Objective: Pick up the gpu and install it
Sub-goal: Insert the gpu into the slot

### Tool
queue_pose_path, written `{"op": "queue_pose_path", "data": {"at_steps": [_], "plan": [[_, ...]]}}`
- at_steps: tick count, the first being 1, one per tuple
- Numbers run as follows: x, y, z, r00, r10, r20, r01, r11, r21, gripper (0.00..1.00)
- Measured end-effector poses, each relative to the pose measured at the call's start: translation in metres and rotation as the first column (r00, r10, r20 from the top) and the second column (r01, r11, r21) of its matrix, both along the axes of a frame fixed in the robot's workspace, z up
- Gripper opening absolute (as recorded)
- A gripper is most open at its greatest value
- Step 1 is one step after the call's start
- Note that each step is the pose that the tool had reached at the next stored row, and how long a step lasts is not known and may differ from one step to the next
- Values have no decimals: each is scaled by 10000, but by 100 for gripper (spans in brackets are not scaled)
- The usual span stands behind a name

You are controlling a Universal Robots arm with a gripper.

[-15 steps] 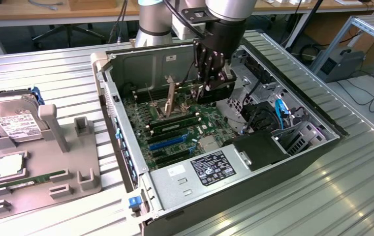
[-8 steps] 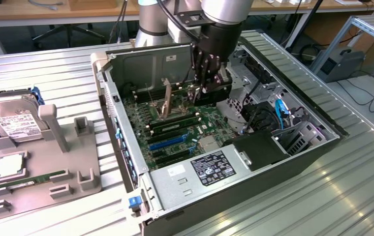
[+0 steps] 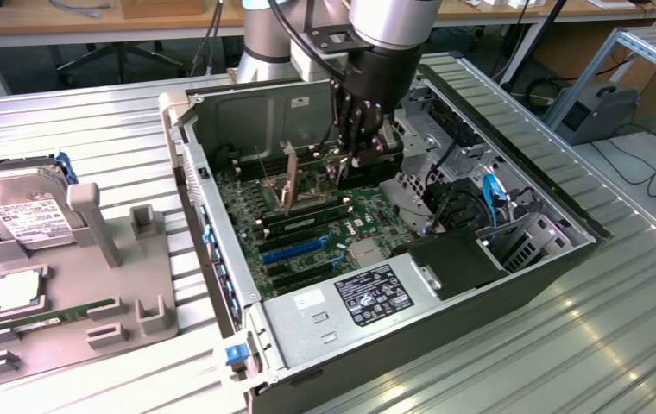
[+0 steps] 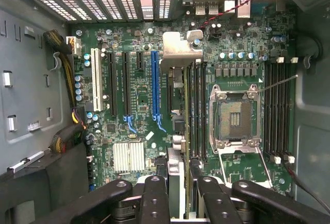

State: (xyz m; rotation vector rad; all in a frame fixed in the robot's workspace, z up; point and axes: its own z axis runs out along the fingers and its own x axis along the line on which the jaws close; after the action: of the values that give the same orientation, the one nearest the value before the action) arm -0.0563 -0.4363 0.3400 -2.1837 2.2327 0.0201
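Black multi-finger gripper (image 3: 357,155) clamps thin dark gpu card with silvery bracket (image 4: 178,110) edge-on above green motherboard (image 4: 139,126) inside open tower case (image 3: 513,103). Risk: slight tilt jams card edge beside blue slot (image 4: 155,82).

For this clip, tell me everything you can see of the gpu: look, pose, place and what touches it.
The gpu is a thin, flat card seen nearly edge-on, standing upright over the green motherboard inside the open computer case. In the wrist view it runs as a dark edge with a silvery metal bracket at its far end, lined up beside the blue slot. The claw is shut on its upper edge. Whether it is seated cannot be told.
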Motion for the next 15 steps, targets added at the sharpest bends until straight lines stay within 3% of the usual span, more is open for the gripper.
{"op": "queue_pose_path", "data": {"at_steps": [15], "plan": [[-6,-3,-51,10000,0,1,0,10000,1,27]]}}
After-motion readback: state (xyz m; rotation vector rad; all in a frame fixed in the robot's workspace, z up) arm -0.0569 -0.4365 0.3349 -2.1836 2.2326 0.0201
